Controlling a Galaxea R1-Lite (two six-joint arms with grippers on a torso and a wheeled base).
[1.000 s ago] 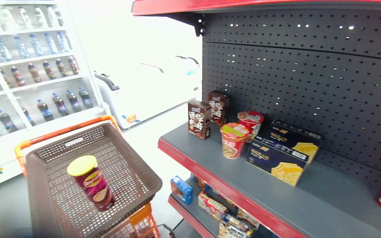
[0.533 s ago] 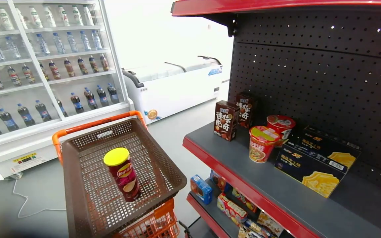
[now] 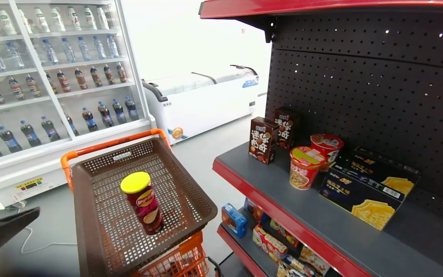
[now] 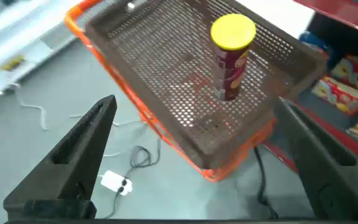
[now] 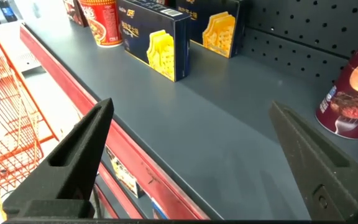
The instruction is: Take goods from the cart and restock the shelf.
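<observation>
Chip can: the chip can (image 3: 142, 202) stands upright, yellow lid up, near the middle of the cart basket (image 3: 106, 231). Nothing is touching it.
Cart basket: brown mesh on an orange cart, just beside the end of the shelf (image 3: 283, 200). The can is the only item visible in it. What the lower orange basket (image 3: 167, 261) holds cannot be made out.
Left claw: the left claw (image 4: 192, 102) is spread wide and holds nothing. It hangs beside the cart, well apart from the can, which lies ahead between the two fingers.
Right claw: the right claw (image 5: 191, 106) is also wide open and empty, and hovers over a bare stretch of the shelf near its red front edge.
Shelf stock: brown boxes (image 3: 263, 139), cup noodles (image 3: 304, 167) and blue boxes (image 3: 367, 188) stand in a row. A second dark red can (image 5: 353, 93) stands farther along.
Done so far: judging by that shelved can, part of the restocking looks finished.
Still to do: the can in the cart has yet to be grasped, carried across and set on the open shelf space. It is probably the last item.
</observation>
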